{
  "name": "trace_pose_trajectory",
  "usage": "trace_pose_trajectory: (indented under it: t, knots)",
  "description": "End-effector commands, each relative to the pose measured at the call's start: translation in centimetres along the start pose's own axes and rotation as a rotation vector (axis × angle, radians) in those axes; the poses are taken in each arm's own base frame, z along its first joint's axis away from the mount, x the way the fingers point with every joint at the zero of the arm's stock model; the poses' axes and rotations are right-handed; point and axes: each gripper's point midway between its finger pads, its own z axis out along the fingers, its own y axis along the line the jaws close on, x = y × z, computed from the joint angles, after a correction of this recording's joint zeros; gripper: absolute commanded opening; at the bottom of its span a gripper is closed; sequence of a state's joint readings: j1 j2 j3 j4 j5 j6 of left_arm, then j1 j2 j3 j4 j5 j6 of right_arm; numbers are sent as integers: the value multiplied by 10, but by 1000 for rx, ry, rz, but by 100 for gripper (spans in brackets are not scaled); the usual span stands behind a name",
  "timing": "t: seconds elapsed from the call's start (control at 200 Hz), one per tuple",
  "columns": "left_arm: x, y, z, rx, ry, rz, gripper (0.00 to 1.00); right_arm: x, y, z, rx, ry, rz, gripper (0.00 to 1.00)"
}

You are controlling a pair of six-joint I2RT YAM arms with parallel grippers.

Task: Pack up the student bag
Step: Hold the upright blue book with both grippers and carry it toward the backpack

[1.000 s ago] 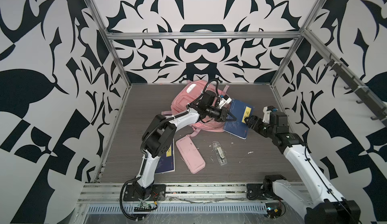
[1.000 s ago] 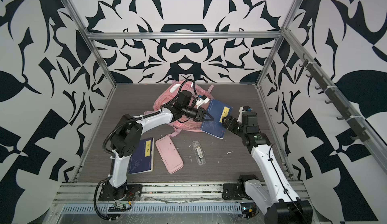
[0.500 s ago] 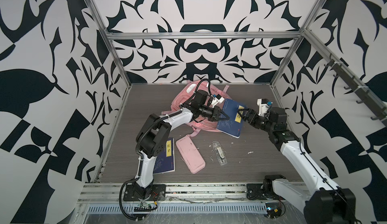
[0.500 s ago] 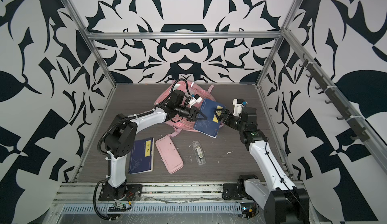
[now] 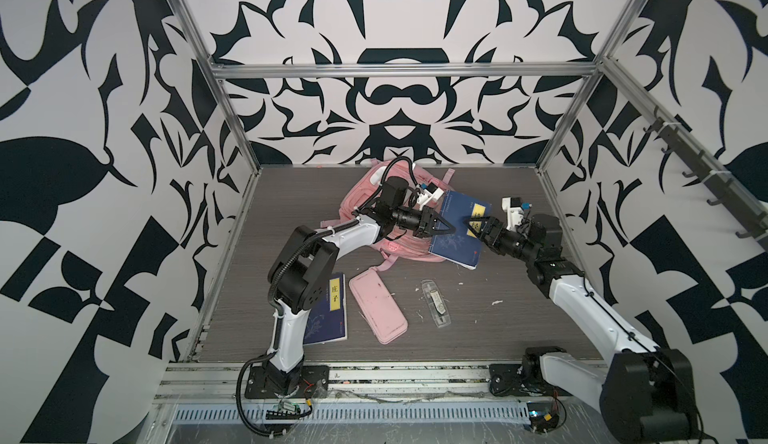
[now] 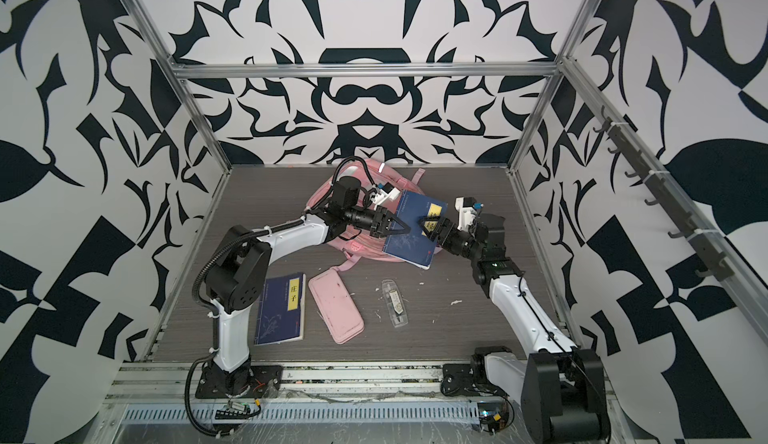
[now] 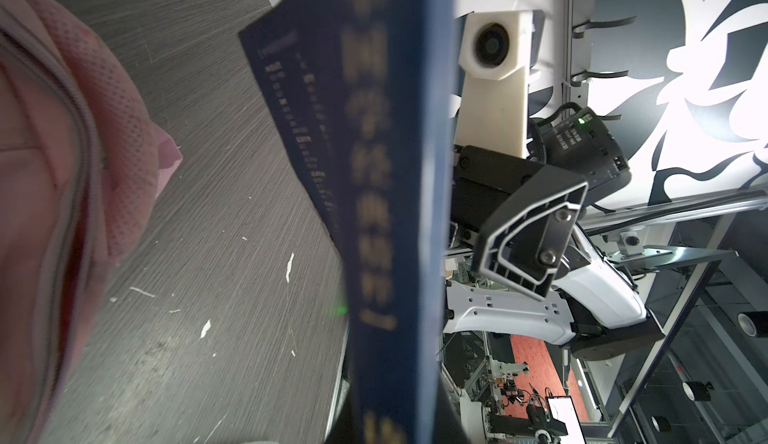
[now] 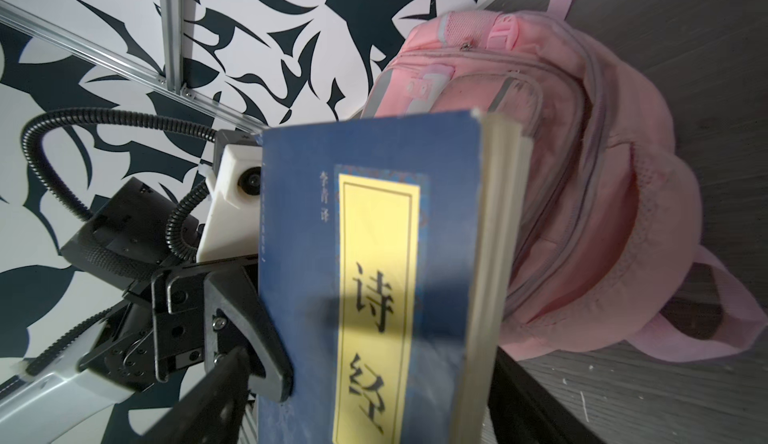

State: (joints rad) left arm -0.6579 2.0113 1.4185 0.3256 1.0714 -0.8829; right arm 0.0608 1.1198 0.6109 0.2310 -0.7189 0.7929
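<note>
Clamping blue book (image 5: pixel 454 247) by spine, left gripper (image 5: pixel 451 230) held it tilted over student bag (image 8: pixel 602 213), which lay at rear of table (image 5: pixel 498 296); right gripper (image 5: pixel 470 230) stood wide open at book's opposite edge.

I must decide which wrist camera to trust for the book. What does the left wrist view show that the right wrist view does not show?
Only the left wrist view: the blurred spine of the blue book and the right hand, open, one finger showing beside it. Only the right wrist view: the book's yellow label, its page edge, and the left hand shut on the book. Both: the book, the pink bag and the grey table.
</note>
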Motion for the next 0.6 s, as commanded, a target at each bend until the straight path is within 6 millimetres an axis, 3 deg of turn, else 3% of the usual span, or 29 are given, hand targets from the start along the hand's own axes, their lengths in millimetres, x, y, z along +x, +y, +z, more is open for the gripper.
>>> trace_pose_trajectory:
  t: [0.0,0.305,0.37,0.51,0.595]
  knots:
    - [-9,-18,-11,20,-34,61,3,-2,36,-2,-167,18,-39,87]
    - [-14,1,-15,-16,-66,19,3,-4,71,-18,-248,17,-102,64]
    - [-15,2,-16,-17,-69,15,3,-4,74,-19,-253,19,-108,64]
    - [-18,-1,-22,-16,-81,26,3,0,37,-12,-75,25,-83,75]
    - [-20,-4,-29,-17,-93,31,3,3,24,-8,-32,34,-71,81]
